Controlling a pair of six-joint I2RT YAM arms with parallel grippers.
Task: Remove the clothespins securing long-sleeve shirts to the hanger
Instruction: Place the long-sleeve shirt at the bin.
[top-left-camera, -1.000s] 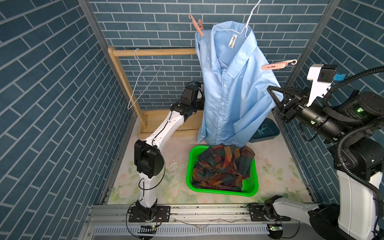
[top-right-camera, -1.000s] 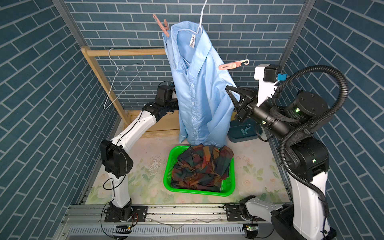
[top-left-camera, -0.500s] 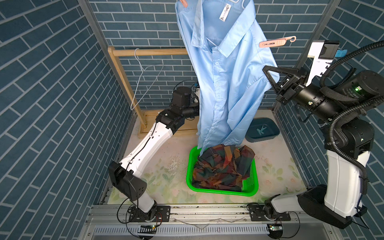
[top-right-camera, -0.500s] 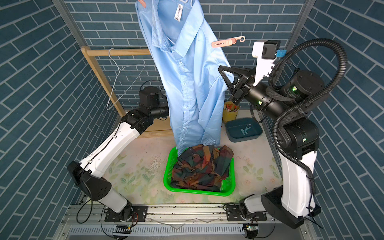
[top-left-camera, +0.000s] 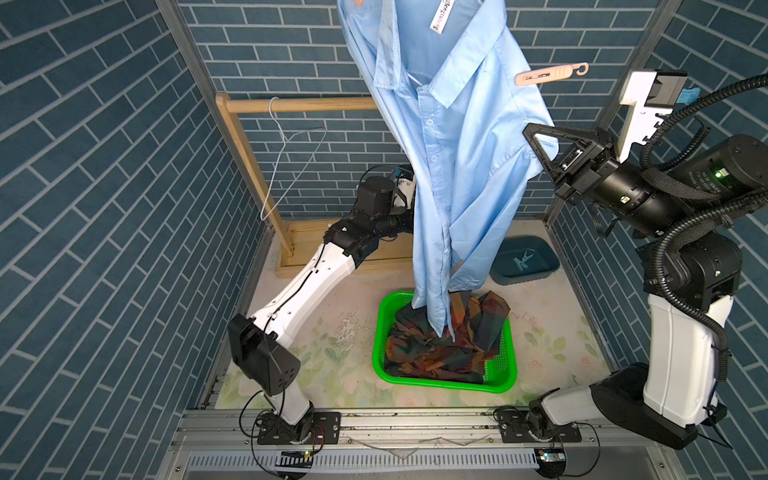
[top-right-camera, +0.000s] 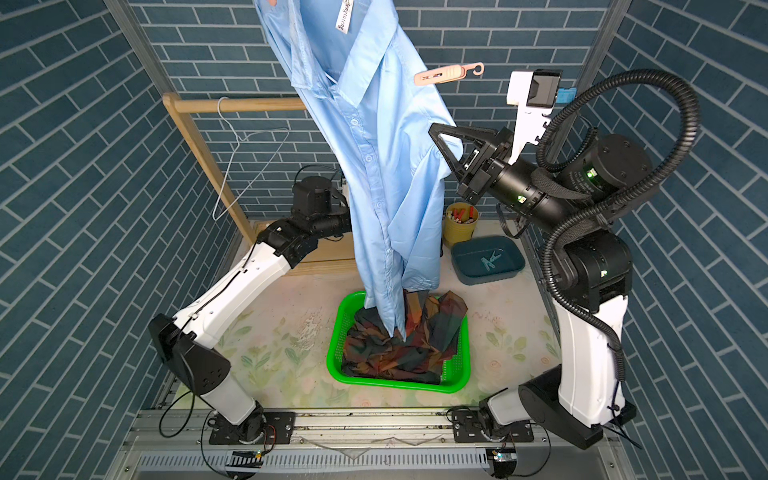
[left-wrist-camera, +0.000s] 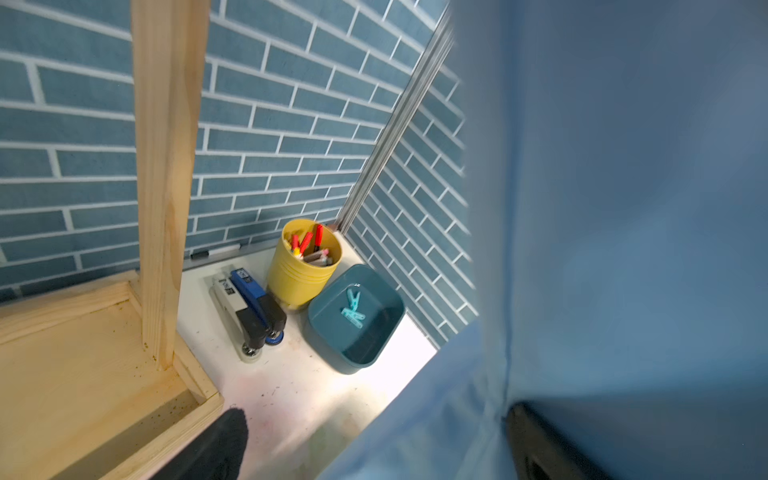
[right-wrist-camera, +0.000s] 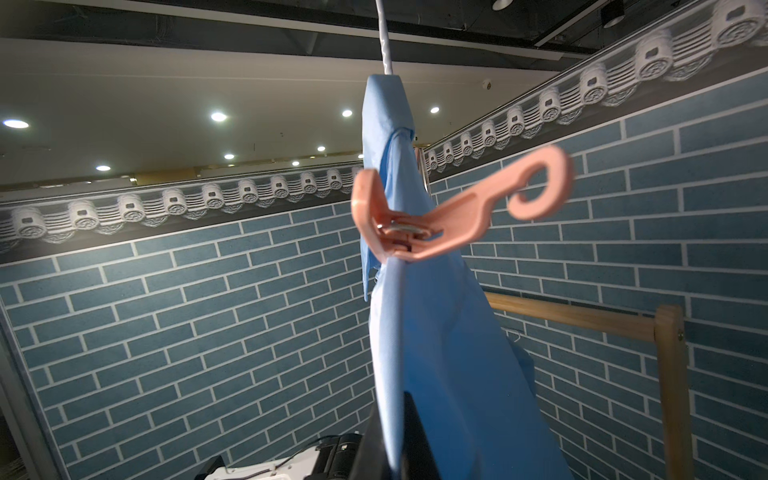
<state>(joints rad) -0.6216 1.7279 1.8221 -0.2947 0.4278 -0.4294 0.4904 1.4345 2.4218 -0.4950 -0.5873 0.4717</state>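
The right wrist view shows the salmon clothespin (right-wrist-camera: 419, 224) biting the pale blue shirt (right-wrist-camera: 449, 353) over the hanger wire (right-wrist-camera: 384, 37); its tail juts into free air. The right gripper (top-left-camera: 528, 131) pinches that shirt's edge below (the left gripper (left-wrist-camera: 374, 440) gapes wide beside the cloth). Two teal clothespins (left-wrist-camera: 353, 309) lie in the tub (left-wrist-camera: 374, 353).

Right arm (top-left-camera: 673, 345) rears up at the frame's right, its right gripper (top-left-camera: 530, 134) level, jaws clamped on the pale blue shirt (top-left-camera: 457, 145). Left arm (top-left-camera: 307, 282) slants toward centre, left gripper (left-wrist-camera: 374, 413) jaws spread wide.
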